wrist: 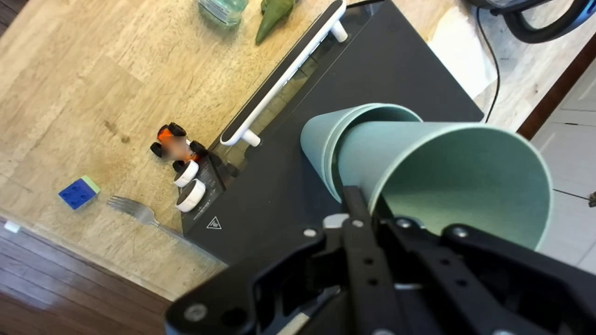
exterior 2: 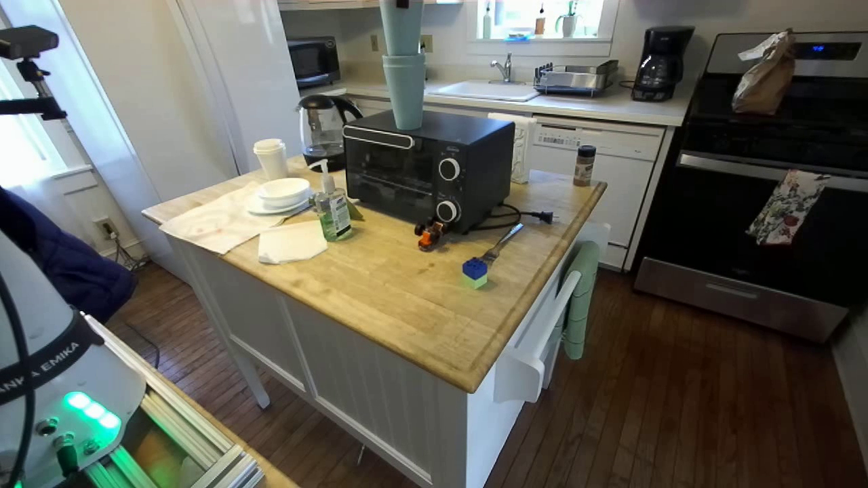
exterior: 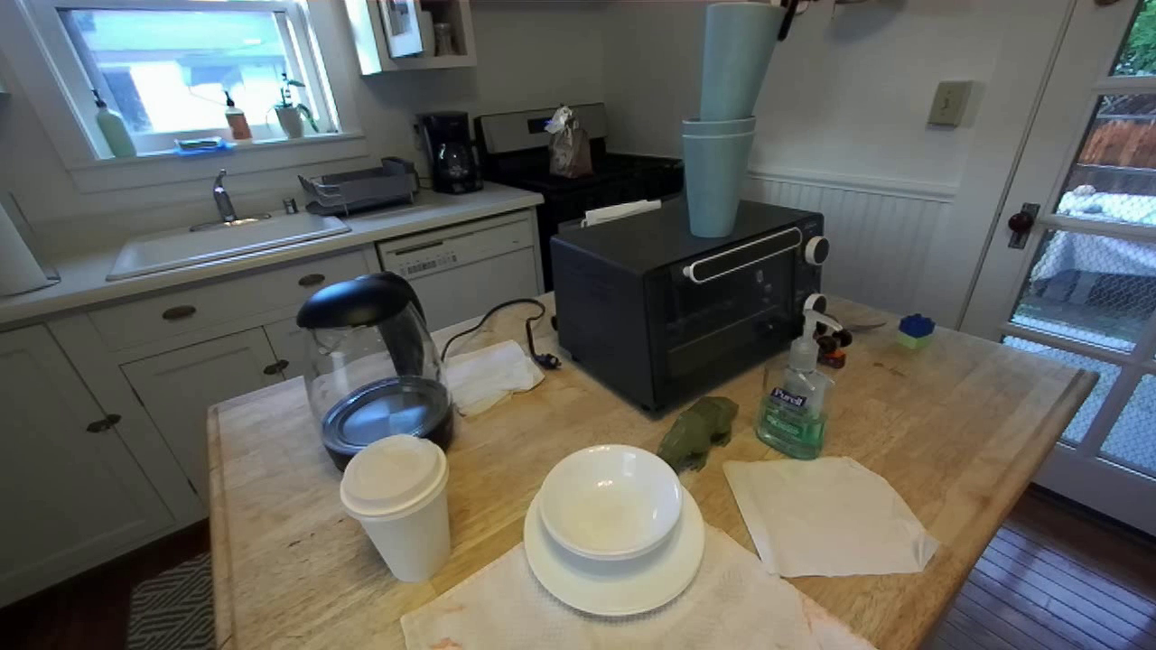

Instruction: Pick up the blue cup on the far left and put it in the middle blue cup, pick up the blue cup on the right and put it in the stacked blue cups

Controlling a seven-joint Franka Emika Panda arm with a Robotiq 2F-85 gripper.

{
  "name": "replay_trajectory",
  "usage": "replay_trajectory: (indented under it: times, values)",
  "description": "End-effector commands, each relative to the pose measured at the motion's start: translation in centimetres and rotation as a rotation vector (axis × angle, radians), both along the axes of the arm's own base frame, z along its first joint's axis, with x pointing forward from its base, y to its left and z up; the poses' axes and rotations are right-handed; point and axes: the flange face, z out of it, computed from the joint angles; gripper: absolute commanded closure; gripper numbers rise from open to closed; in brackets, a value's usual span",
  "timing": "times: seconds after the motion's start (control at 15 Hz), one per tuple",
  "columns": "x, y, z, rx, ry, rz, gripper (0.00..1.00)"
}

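The stacked blue cups point(exterior: 718, 185) stand upright on top of the black toaster oven point(exterior: 614, 239), with two layered rims showing. They also show in an exterior view point(exterior 2: 405, 98) and in the wrist view point(wrist: 319, 135). Another blue cup point(exterior: 739, 59) is held upright above the stack, its base at the stack's mouth; whether the base is inside the mouth is hard to tell. It also shows in an exterior view point(exterior 2: 401, 27) and in the wrist view point(wrist: 365, 144). My gripper point(wrist: 370, 202) is shut on this cup's rim, one finger outside and one inside. Its fingertip point(exterior: 787, 18) shows in an exterior view.
A kettle point(exterior: 375, 361), white lidded cup point(exterior: 402, 524), white bowl point(exterior: 614, 506), green figure point(exterior: 700, 433) and sanitizer bottle point(exterior: 795, 406) stand around the oven. A toy car point(exterior 2: 430, 236), block point(exterior 2: 475, 272) and fork point(exterior 2: 502, 245) lie by its knobs.
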Motion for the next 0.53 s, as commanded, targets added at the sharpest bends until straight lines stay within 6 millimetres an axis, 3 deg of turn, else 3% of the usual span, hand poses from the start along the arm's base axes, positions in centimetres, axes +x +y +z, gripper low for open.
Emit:
replay_trajectory:
  times: [0.0,0.47]
  values:
    - [0.5,-0.7,-0.6,-0.02,0.02,-0.015,0.99]
    - [0.9,-0.6,-2.0,-0.014,0.043,-0.017,0.99]
